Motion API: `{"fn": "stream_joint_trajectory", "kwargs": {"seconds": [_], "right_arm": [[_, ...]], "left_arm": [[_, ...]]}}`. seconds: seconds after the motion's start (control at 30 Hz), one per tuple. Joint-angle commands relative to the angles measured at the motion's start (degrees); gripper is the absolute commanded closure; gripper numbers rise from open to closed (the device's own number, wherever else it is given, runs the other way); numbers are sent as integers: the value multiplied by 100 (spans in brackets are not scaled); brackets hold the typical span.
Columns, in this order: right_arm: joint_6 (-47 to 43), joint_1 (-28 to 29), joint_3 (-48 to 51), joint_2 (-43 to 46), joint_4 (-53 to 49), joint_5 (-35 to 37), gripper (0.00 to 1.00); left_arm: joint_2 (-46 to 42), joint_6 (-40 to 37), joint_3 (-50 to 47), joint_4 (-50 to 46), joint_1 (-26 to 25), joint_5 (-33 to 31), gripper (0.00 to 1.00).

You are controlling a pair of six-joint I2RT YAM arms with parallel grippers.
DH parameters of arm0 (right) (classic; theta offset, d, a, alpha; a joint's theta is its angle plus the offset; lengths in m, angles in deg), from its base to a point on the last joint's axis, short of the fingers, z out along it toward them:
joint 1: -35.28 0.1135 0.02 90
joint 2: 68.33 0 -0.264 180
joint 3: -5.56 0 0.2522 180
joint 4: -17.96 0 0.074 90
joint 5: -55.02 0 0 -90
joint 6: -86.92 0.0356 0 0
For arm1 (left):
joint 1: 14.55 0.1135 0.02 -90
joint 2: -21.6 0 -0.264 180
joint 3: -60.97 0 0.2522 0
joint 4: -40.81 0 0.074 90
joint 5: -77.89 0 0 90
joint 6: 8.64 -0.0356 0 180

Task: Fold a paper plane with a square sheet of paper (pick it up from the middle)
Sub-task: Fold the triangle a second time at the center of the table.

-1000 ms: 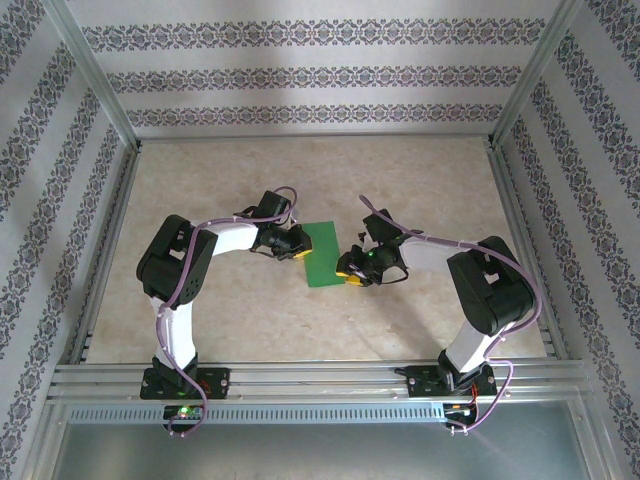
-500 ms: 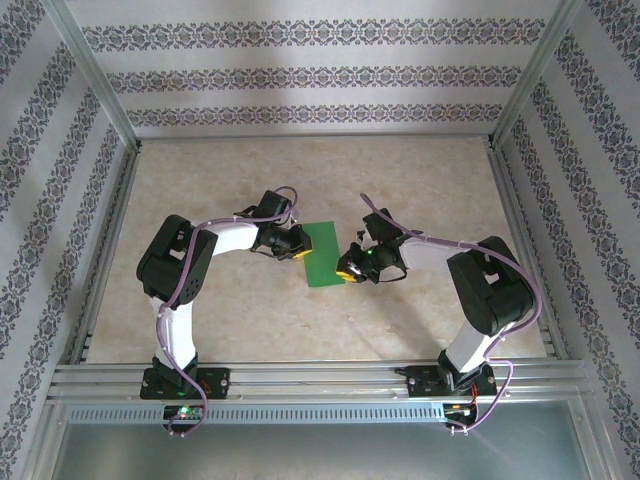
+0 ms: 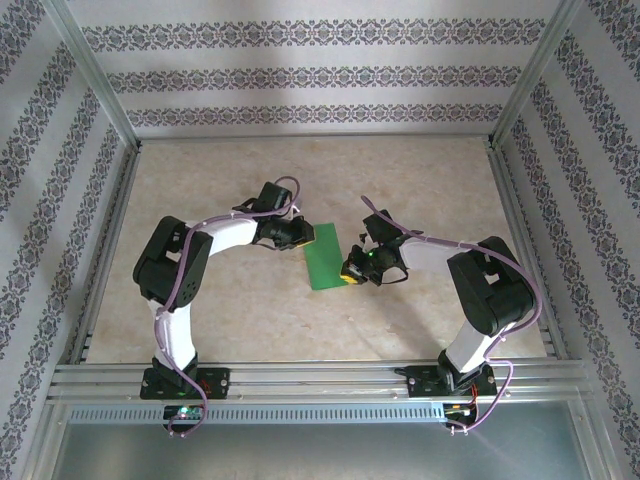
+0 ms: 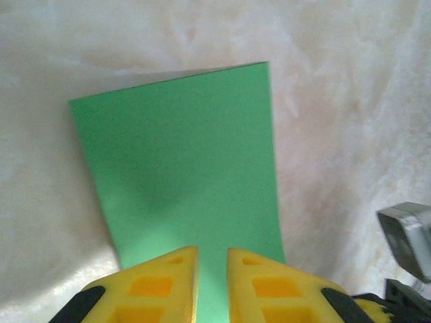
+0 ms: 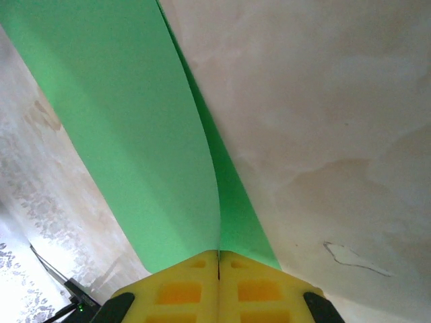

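Note:
The square sheet of paper point(image 3: 323, 258) is bright green and lies folded over into a narrow rectangle on the table between the arms. My right gripper point(image 3: 351, 272) is at its near right edge. In the right wrist view the yellow fingers meet, and only the upper layer of the paper point(image 5: 135, 121) curves up into the right gripper point(image 5: 219, 254), shut on it. My left gripper point(image 3: 303, 238) sits over the sheet's far left edge. In the left wrist view the left gripper point(image 4: 212, 259) shows a narrow gap between its fingers, with the flat paper point(image 4: 182, 155) beneath them and nothing pinched.
The beige marbled tabletop point(image 3: 420, 180) spreads all around the sheet. Aluminium frame rails point(image 3: 300, 378) run along the near edge and up both sides. Patterned walls close off the back and sides. A grey part of the right arm point(image 4: 407, 235) shows close beside the left fingers.
My right gripper has closed onto the paper's right edge, lifting the upper layer there. The left gripper has shifted slightly toward the sheet's far corner.

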Motion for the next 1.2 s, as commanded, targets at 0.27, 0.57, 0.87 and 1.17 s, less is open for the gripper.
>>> {"fn": "stream_joint_trajectory", "kwargs": {"seconds": [0.27, 0.57, 0.87, 1.17], "right_arm": [[-178, 160, -454, 104, 37, -247, 99], [-156, 333, -965, -454, 378, -322, 99], [-8, 452, -1226, -954, 717, -125, 99], [99, 504, -1359, -1337, 898, 21, 99]], "left_arm": [[479, -193, 222, -603, -14, -243, 85], [491, -263, 249, -741, -17, -305, 85], [491, -255, 241, -798, -19, -361, 85], [500, -264, 252, -825, -14, -367, 86]]}}
